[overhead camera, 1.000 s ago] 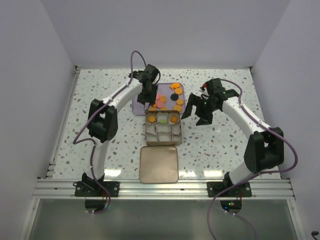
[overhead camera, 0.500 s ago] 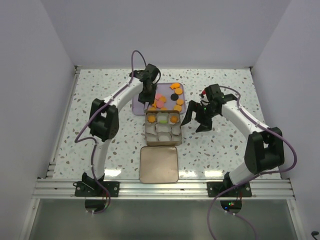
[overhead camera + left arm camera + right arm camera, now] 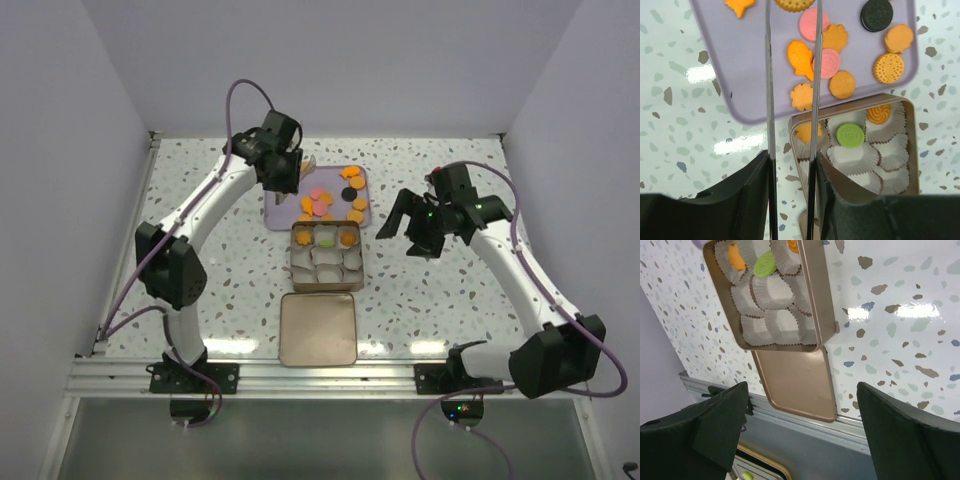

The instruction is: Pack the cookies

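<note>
The cookies (image 3: pixel 330 198) lie on a purple tray (image 3: pixel 280 212): orange, pink and one black (image 3: pixel 876 14). My left gripper (image 3: pixel 303 167) hangs above the tray's far left part, shut on metal tongs, with a tan round cookie (image 3: pixel 795 4) held between their thin tips. The square metal tin (image 3: pixel 296 262) holds white paper cups, with two orange cookies and a green one (image 3: pixel 850 135) in its far row. My right gripper (image 3: pixel 405 226) is wide open and empty, above the table right of the tin. In the right wrist view (image 3: pixel 800 390) its jaws stand far apart.
The tin's flat lid (image 3: pixel 318 328) lies just in front of the tin, near the table's front edge, and shows in the right wrist view (image 3: pixel 795 385). White walls close in the table at the left, right and back.
My left gripper has risen from the tray and swung back-left with a tan cookie in its tongs. My right arm has lifted and moved right, away from the tin.
</note>
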`<state>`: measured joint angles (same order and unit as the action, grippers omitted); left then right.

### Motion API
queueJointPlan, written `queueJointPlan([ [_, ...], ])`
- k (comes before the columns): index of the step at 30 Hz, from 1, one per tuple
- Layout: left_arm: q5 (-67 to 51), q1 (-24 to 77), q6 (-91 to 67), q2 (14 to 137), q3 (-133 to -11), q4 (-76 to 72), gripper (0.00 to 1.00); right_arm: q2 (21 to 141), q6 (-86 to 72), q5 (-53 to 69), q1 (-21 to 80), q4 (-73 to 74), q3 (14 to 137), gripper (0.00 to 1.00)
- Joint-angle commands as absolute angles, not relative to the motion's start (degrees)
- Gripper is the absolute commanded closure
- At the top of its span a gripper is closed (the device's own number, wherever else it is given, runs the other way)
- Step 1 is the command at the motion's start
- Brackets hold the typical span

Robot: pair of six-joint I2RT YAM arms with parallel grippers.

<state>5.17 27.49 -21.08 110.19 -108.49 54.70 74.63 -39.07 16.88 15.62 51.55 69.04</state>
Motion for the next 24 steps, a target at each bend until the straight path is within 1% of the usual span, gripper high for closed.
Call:
queueJointPlan([
  [1, 4.13, 27.16, -19.25, 102.58, -106.09, 51.33, 0.68, 69.53, -41.39, 12.49, 15.29, 57.38, 70.67, 0.07],
  [5, 2.38, 27.42, -19.07, 97.66, -105.04, 53.17, 0.68, 65.66, -42.01, 13.36, 15.29, 56.08, 66.29, 0.06],
  [9, 2.2, 27.86, -17.49, 92.56, -101.26, 53.35, 0.69, 66.27, -41.84, 15.9, 15.29, 52.83, 63.2, 0.06],
  [13, 2.55, 27.95, -15.56, 85.8, -95.29, 52.3, 0.69, 67.32, -40.34, 16.09, 15.29, 44.59, 59.34, 0.07],
  [16, 0.97, 28.04, -14.42, 80.7, -90.71, 52.47, 0.68, 69.69, -40.08, 18.71, 15.55, 44.47, 60.02, 0.07],
  [21, -2.11, 28.21, -14.24, 73.13, -83.16, 52.65, 0.67, 69.26, -39.99, 20.83, 15.64, 42.98, 60.38, 0.06],
  [24, -3.95, 28.3, -14.24, 70.58, -81.74, 53.87, 0.67, 70.39, -38.42, 21.27, 15.64, 43.24, 60.38, 0.06],
])
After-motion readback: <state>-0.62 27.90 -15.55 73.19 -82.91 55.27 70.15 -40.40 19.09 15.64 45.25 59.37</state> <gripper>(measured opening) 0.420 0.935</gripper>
